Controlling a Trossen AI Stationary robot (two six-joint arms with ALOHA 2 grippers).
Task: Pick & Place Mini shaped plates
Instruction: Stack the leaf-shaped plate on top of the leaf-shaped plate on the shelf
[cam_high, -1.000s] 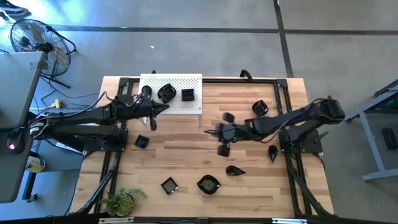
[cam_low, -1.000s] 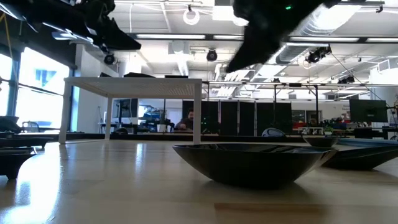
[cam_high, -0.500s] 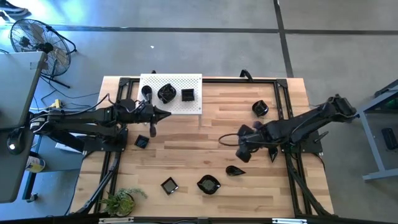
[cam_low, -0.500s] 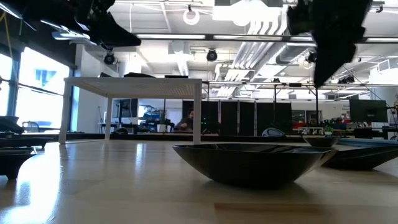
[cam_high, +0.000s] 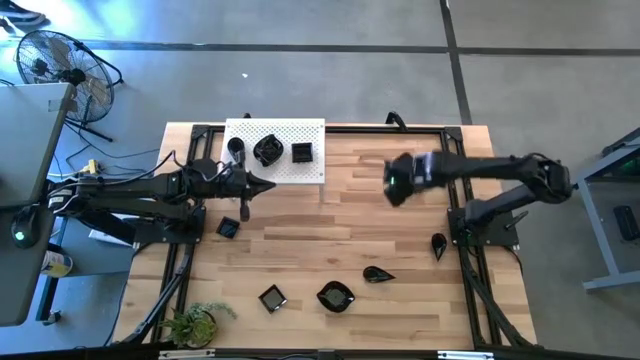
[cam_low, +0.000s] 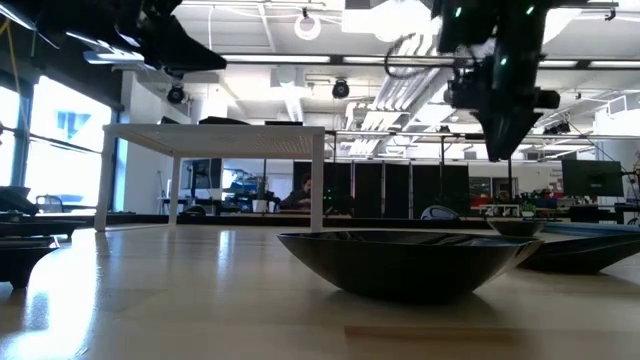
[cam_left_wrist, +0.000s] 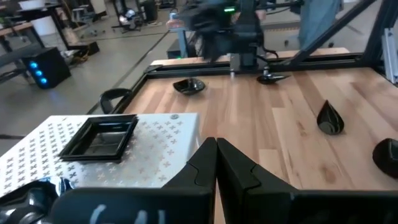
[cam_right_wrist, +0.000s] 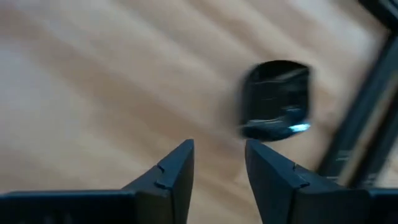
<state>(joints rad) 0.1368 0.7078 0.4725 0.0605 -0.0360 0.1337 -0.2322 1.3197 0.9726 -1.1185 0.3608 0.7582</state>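
Three mini shaped plates (cam_high: 267, 150) sit on the white perforated board (cam_high: 310, 130) at the far left. Several more lie on the wooden table, among them a square one (cam_high: 228, 228), a wavy one (cam_high: 335, 296) and teardrop ones (cam_high: 377, 273). My right gripper (cam_right_wrist: 219, 158) is open and points steeply down over the far right of the table. A rounded black plate (cam_right_wrist: 277, 99) lies on the wood just ahead of its fingers, untouched. My left gripper (cam_left_wrist: 216, 152) is shut and empty, hovering at the board's near edge.
Black frame rails (cam_high: 455, 150) run along the table's sides. A small potted plant (cam_high: 195, 322) stands at the near left corner. Bare wood (cam_high: 330, 220) lies in the middle between the arms. A wide plate (cam_low: 405, 262) fills the foreground of the low view.
My right gripper has swung from the table's middle toward the right edge, then toward the far edge, tipping from nearly level to steeply downward while its wrist rolled. It now hangs over the rounded plate at the far right. No plate has moved.
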